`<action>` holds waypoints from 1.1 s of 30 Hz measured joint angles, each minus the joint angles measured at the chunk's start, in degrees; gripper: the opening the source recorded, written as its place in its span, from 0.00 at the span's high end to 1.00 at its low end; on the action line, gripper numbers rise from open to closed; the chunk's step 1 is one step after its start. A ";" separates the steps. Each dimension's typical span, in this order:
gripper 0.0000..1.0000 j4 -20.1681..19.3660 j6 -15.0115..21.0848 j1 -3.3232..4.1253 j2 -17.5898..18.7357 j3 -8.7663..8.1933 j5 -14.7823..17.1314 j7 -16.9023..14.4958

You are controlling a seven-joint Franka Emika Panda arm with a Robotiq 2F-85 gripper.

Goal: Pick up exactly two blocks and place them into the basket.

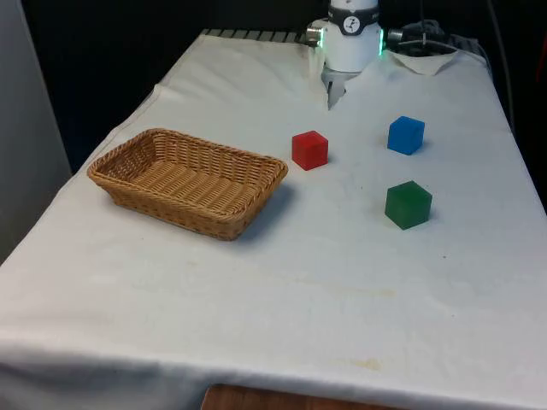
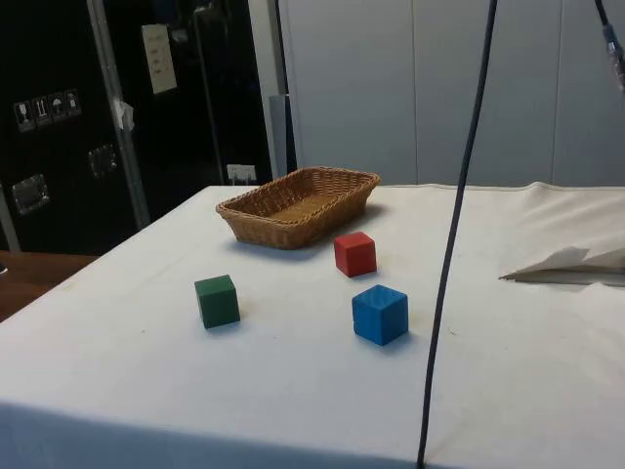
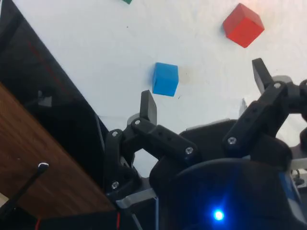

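A woven wicker basket (image 1: pixel 188 179) sits on the white cloth-covered table (image 1: pixel 282 290) toward the front view's left, the red cube (image 1: pixel 309 149), blue cube (image 1: pixel 406 135) and green cube (image 1: pixel 408 205) well apart beside it — the black two-finger gripper (image 3: pixel 204 88) spread wide, holding nothing.

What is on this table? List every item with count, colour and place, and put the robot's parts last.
basket: one, tan wicker, empty, toward the front view's left on the cloth.
red block: one, red, nearest the basket, just off its far corner toward the front view's right.
blue block: one, blue, toward the front view's right of the red block, apart from it.
green block: one, green, nearer the front camera than the blue block, apart from it.
cloth: one, white, covering the table.
cable: one, dark, hanging down across the side view.
gripper: one, black, fingers open, above the cloth with nothing between the fingers; the blue block lies nearest it.
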 measured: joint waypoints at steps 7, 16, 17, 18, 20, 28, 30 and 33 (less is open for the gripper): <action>0.00 0.11 0.34 0.74 0.00 0.34 0.00 0.92; 0.00 -1.03 2.92 1.03 0.00 1.20 -0.06 1.32; 0.00 -1.32 3.38 1.09 0.00 1.32 -0.11 1.32; 0.00 -1.66 3.72 1.09 0.00 1.43 -0.23 1.38; 0.00 -2.29 4.64 1.09 0.00 1.72 -0.52 1.49; 0.00 -5.04 7.68 1.20 0.00 2.69 -1.26 2.01; 0.00 -6.02 8.59 1.26 0.00 2.98 -1.60 2.23; 0.00 -6.76 9.34 1.26 0.00 3.27 -1.95 2.35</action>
